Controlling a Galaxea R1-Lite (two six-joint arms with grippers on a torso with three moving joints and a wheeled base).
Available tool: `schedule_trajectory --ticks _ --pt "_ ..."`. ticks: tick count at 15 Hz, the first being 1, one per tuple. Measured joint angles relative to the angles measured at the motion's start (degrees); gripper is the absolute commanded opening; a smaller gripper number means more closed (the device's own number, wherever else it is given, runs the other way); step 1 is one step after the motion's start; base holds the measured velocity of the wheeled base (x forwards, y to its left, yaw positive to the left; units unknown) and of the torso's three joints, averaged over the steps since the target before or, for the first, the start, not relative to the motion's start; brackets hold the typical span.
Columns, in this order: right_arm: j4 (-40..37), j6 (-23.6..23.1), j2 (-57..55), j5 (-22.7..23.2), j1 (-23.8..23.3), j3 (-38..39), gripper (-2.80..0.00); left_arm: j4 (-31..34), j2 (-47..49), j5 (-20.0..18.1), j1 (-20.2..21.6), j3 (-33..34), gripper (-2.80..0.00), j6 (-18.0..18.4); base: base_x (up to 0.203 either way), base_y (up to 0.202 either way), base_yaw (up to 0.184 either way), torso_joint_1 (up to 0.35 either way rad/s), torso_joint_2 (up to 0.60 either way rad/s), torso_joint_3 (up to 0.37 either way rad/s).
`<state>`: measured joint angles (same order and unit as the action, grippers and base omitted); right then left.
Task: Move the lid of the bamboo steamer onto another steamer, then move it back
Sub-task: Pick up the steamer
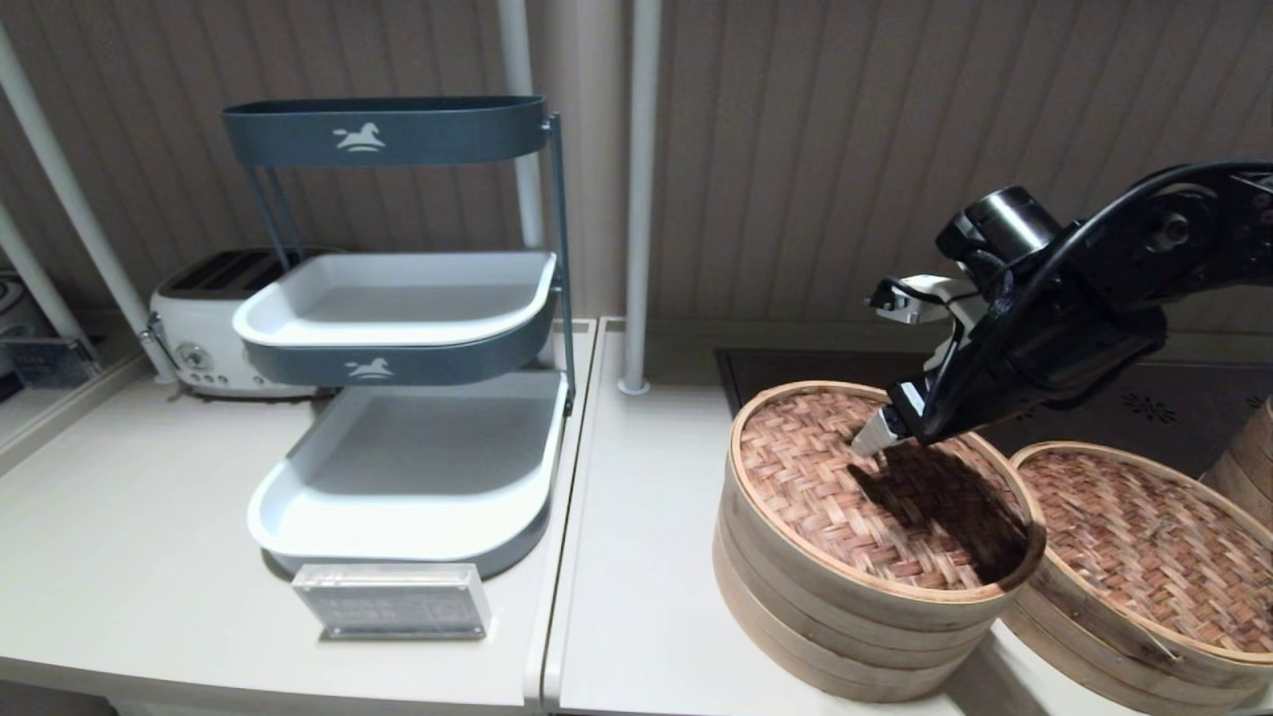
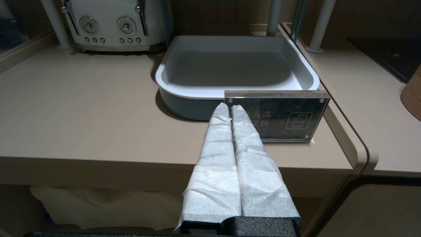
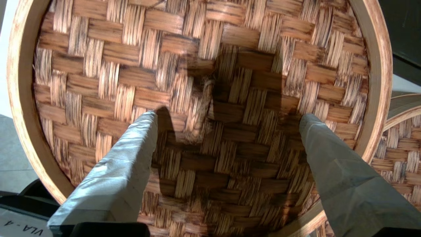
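Observation:
The bamboo steamer lid (image 1: 845, 487) lies on the taller steamer (image 1: 825, 617) at the middle right of the counter, its woven top inside a pale hoop. My right gripper (image 1: 883, 430) hovers just above the lid's middle, open. In the right wrist view the right gripper (image 3: 227, 117) has nothing between its wrapped fingers, and the lid's (image 3: 210, 42) central knot (image 3: 200, 108) lies between them, nearer one finger. Another steamer (image 1: 1094, 636), shallower, stands to the right, with its own woven lid (image 1: 1144, 537) on it. My left gripper (image 2: 230, 107) is shut and parked low before the counter's front edge.
A grey three-tier tray rack (image 1: 408, 328) and a white toaster (image 1: 199, 318) stand at the left. In front of the rack an acrylic sign (image 1: 393, 600) stands upright. Behind the steamers lies a black hob (image 1: 796, 368). Part of a further bamboo steamer (image 1: 1248, 457) shows at the far right.

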<state>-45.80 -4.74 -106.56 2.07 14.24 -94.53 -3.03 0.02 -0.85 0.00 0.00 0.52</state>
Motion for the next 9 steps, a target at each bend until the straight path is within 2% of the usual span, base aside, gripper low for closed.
schedule_trajectory --ticks 4,9 --pt "0.07 0.12 -1.35 -3.40 1.89 -0.81 0.00 -0.01 0.00 0.03 0.00 0.00 -2.80 0.02 0.000 0.000 0.000 0.000 0.00 0.000" --pt "0.10 0.16 -2.05 -3.91 2.32 -1.01 0.00 -0.01 0.00 0.03 0.00 0.00 -2.80 0.02 0.000 0.000 0.000 0.000 0.00 0.000"
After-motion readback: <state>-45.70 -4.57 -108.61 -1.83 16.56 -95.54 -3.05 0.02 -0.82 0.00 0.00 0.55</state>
